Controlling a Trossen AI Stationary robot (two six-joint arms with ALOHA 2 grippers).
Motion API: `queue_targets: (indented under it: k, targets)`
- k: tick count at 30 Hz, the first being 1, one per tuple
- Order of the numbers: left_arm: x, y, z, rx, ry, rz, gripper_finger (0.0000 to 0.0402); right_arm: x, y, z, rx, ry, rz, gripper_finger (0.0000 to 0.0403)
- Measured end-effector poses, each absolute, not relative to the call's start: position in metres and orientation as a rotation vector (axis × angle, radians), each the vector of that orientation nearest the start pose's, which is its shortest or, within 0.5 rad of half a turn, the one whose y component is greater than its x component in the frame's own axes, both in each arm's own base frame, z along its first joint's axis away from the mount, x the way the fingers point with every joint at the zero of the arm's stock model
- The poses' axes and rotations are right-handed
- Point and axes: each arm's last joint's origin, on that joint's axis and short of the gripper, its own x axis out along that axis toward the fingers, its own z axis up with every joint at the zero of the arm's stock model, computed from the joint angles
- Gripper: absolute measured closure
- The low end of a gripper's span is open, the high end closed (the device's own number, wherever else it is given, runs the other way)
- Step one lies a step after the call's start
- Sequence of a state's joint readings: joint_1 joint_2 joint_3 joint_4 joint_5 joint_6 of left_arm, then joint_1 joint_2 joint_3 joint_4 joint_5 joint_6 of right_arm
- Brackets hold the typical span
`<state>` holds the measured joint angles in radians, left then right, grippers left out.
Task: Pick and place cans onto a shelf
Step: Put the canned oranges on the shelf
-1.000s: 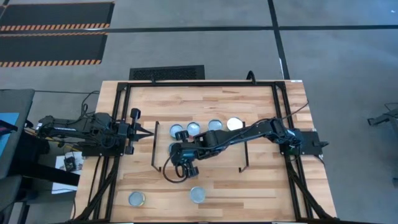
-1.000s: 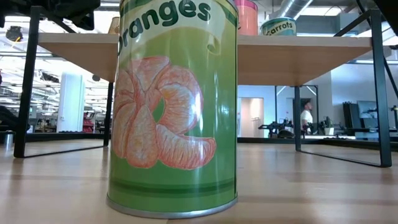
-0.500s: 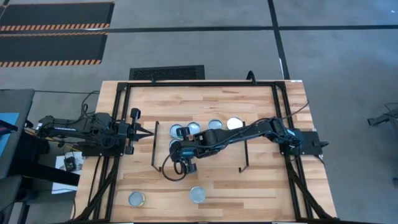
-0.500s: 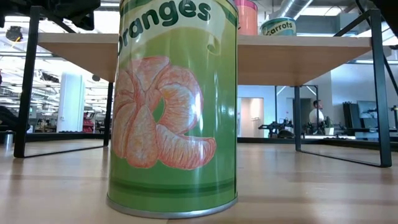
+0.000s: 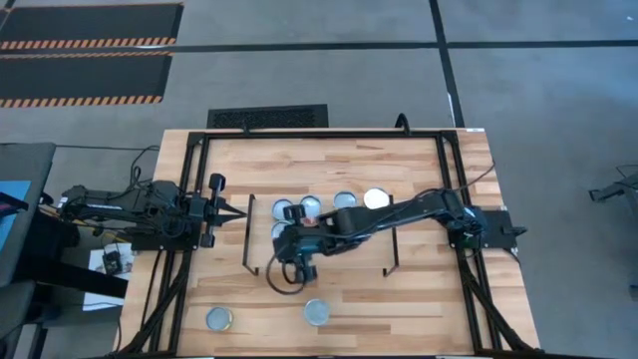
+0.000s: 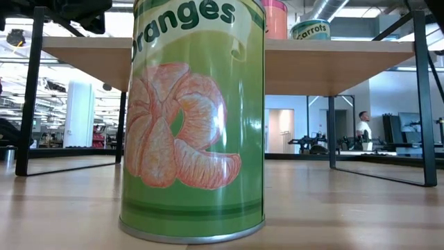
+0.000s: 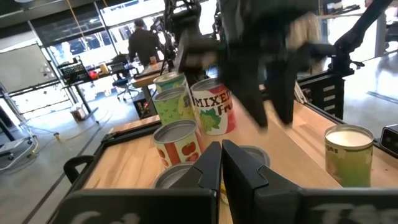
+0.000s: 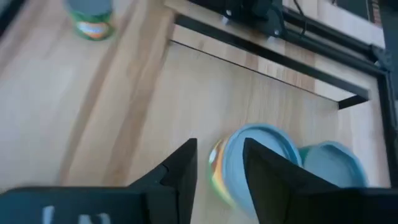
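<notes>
Presently, the left end effector [image 5: 237, 211] is parked at the left edge of the counter [image 5: 439, 289], just outside the shelf [image 6: 333, 66], with its fingers pressed shut on nothing. No part in the present step is required of it.

Two cans [image 5: 219, 319] are left standing on the counter near its front edge, well apart from both arms. A row of other cans [image 5: 344, 201] is already set along the back of the shelf.

The right end effector [image 8: 219, 152] is held over the left part of the shelf top, fingers partly open and nothing gripped. The step in hand is judged to be the letting-go of a can [image 8: 280, 146] just placed there.

To do this step well, the fingers should be fully spread and kept so until they are clear of the can wall. The withdrawal should be made straight upward, not sideways, because a second can [image 8: 333, 162] stands just beside the first and could be knocked. No downward pressure should be applied, since the shelf stands on thin wire legs.

Relative to the right end effector, the can stands upright on the shelf just beyond the fingertips, in line with the gap and partly hidden by one finger. Whether that finger touches it cannot be told.
</notes>
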<state>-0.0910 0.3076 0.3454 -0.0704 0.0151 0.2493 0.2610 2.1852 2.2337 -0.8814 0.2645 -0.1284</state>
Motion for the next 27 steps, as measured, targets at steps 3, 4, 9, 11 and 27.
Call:
queue_targets:
  k: [3, 4, 9, 11, 27]
  targets:
    - [0.107, -0.01, 0.249, 0.25, 0.021, -0.11, 0.0397, 0.442, 0.126, 0.342, -0.349, 0.812, 0.086, 0.0246]
    - [0.107, -0.01, 0.249, 0.244, 0.021, -0.111, 0.0397, 0.434, 0.13, 0.348, -0.348, 0.825, 0.093, 0.0249]
    - [0.107, -0.01, 0.249, 0.242, 0.022, -0.111, 0.0398, 0.402, 0.164, 0.363, -0.363, 0.845, 0.14, 0.0308]
    - [0.107, -0.01, 0.249, 0.242, 0.022, -0.111, 0.0398, 0.393, 0.181, 0.365, -0.39, 0.831, 0.162, 0.0345]
    - [0.107, -0.01, 0.249, 0.242, 0.022, -0.111, 0.0398, 0.363, 0.269, 0.286, -0.323, 0.888, 0.366, 0.0382]
